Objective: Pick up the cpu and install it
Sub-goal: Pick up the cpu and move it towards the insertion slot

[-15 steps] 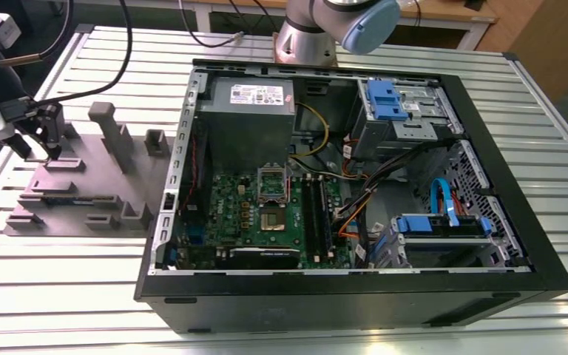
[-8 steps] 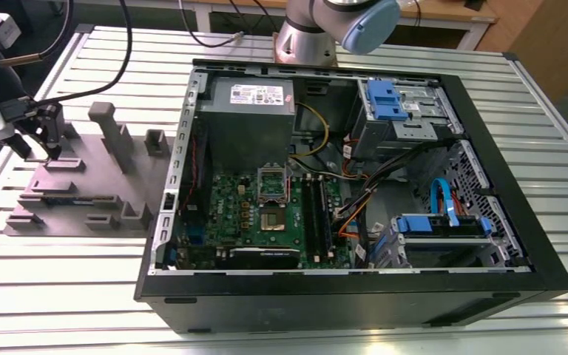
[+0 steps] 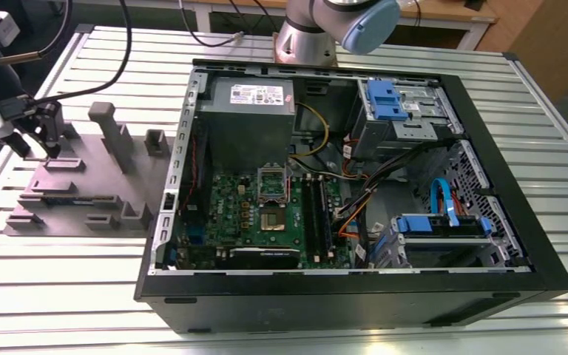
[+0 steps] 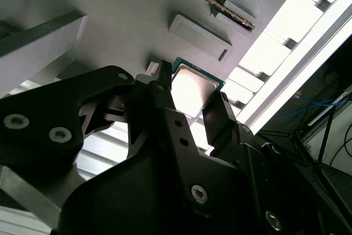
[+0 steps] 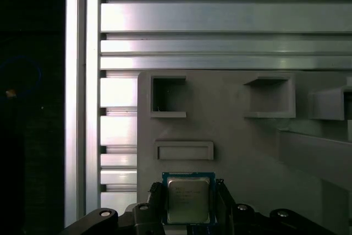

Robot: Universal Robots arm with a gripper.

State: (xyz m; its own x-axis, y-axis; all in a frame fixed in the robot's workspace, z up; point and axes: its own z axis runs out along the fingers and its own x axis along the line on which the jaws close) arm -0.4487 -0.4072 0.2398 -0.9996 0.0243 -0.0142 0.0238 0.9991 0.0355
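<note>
The gripper is hanging low at the exterior view's left, over the grey holder block; its jaws are closing narrowly on two opposite edges of the cpu (likely to keep it level); the cpu is held above the block, well apart from the open computer case.
</note>
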